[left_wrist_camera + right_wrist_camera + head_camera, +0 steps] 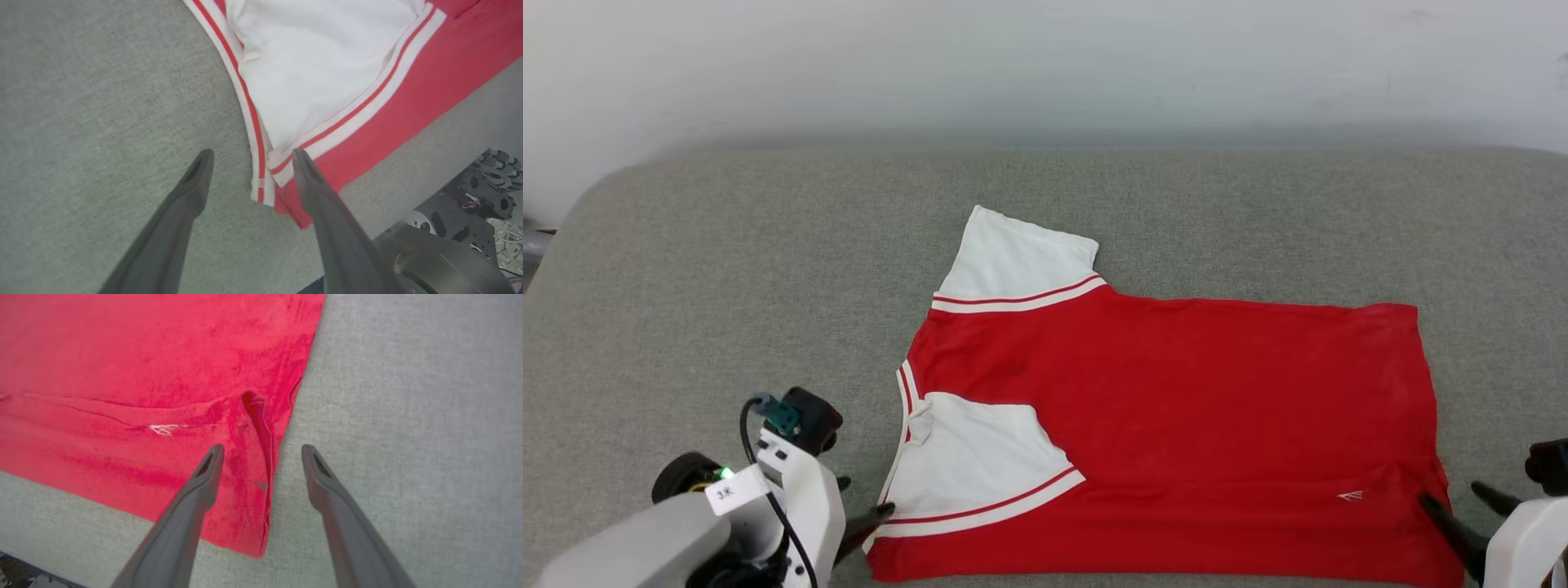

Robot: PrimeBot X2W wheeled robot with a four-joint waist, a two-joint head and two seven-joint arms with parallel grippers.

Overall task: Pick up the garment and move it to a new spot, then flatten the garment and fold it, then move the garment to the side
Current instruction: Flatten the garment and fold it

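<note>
The garment [1176,425] lies spread on the grey surface, a red jersey with white sleeves and red-white striped trim; no lettering faces up. Its near sleeve [972,461] is folded in over the body, and the far sleeve [1017,261] sticks out. My left gripper [249,157] is open, straddling the near-left corner of the garment [327,102] at the striped trim. My right gripper [261,451] is open over the near-right hem corner of the garment [163,367], one finger above the cloth, the other above bare surface. In the head view the left gripper [866,502] and right gripper [1454,494] sit at those corners.
The grey fabric-covered surface [727,286] stretches wide to the left, right and behind the jersey, ending at a pale wall [1045,65]. Its front edge runs just below the garment; dark robot base parts [482,204] lie beyond it.
</note>
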